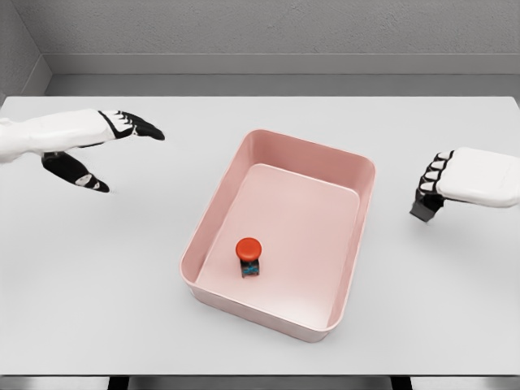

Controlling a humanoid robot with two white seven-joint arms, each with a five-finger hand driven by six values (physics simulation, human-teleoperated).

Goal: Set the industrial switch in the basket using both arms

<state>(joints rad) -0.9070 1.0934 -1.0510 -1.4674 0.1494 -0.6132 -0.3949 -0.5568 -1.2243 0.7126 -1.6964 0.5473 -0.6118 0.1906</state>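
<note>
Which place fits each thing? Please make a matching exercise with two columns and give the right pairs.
Things:
1. industrial switch
2. basket
3. left robot hand
4. right robot hand

Places:
A. over the table's right part, fingers curled downward
B. middle of the white table
C. inside the basket, near its front left corner
D. over the table's left part, fingers stretched out

Pairs: 1-C, 2-B, 3-D, 4-A

White table (pixel 106 276), flat, spans frame; grey wall (pixel 268 32) behind its far edge.
</note>
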